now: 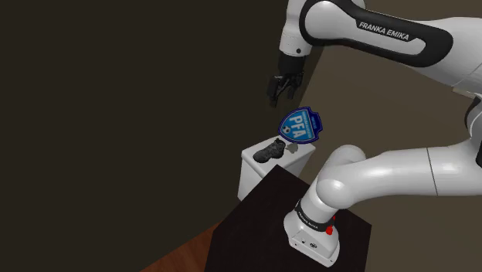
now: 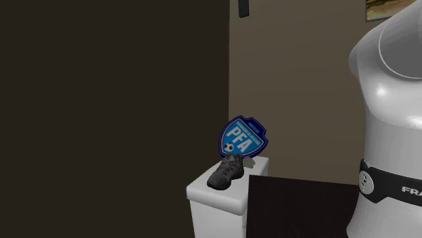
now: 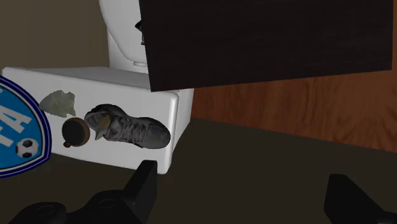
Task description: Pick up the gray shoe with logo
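A dark gray shoe (image 1: 269, 151) stands upright on top of a white block (image 1: 255, 176), just in front of a blue PFA shield logo (image 1: 300, 126). The second exterior view has the shoe (image 2: 226, 171) at the block's near corner, below the shield (image 2: 243, 137). My black gripper (image 1: 283, 86) hangs in the air well above the shoe, clear of it. In the wrist view the shoe (image 3: 130, 128) lies ahead of the open gripper (image 3: 245, 191), whose fingers (image 3: 145, 181) stand wide apart with nothing between them.
A small round brown object (image 3: 77, 133) and a pale crumpled lump (image 3: 58, 102) rest on the white block (image 3: 162, 102) beside the shoe. A dark stand top (image 1: 270, 224) adjoins the block. A dark wall (image 1: 116, 116) fills the shoulder view's left; wooden floor (image 3: 305, 114) lies below.
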You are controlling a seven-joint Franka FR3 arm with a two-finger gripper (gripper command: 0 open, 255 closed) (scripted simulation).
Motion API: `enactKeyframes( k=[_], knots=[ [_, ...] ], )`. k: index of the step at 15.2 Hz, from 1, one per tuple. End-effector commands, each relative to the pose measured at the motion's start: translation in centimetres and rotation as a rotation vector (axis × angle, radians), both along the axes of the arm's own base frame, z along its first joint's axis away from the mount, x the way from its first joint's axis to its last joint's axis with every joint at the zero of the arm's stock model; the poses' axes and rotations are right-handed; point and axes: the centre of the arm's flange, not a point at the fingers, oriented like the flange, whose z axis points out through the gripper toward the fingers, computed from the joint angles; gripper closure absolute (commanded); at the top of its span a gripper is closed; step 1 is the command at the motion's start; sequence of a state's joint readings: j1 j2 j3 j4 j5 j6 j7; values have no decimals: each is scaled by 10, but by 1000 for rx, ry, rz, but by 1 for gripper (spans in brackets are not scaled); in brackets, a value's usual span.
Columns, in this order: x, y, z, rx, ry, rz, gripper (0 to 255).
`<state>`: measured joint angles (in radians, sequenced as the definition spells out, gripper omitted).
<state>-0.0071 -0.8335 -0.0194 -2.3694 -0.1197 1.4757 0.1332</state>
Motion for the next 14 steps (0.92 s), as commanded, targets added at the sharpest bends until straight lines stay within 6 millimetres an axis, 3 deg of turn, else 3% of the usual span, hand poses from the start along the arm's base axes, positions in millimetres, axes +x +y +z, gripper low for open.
enactKeyframes(
  k=[1,14],
  knots=[
    [0,0,0,0,0,0,0],
    [10,-80,-146,-61,116,411,0]
  ],
)
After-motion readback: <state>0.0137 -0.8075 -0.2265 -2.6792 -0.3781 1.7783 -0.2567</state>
